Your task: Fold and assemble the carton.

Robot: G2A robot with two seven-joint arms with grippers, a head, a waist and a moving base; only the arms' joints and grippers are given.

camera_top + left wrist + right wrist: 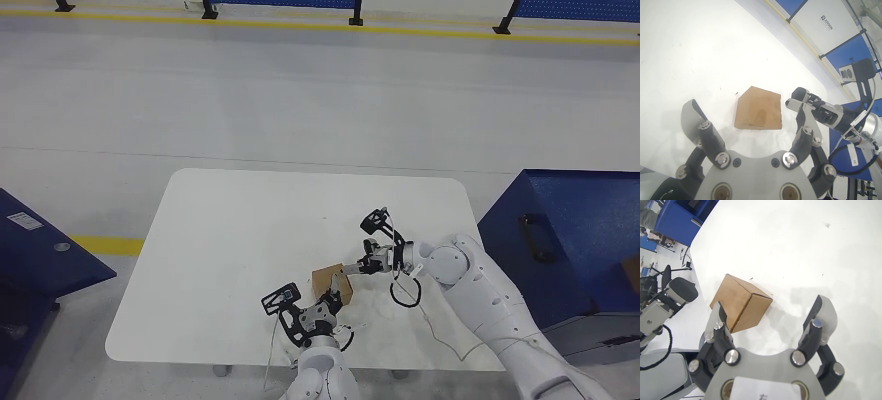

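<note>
White table (pixel 250 250) serves as the folding surface. Carton (pixel 333 281) stands near its front edge, squared into a closed-looking box, likely near finished. Left gripper (pixel 742 109) and right gripper (pixel 769 306) flank it. Both are spread wide and clamp nothing, probably placed to press or steady the sides.

The surface (pixel 240 250) in front of me is white with rounded corners. A closed brown carton (pixel 332 282) sits on it, near my edge.
</note>
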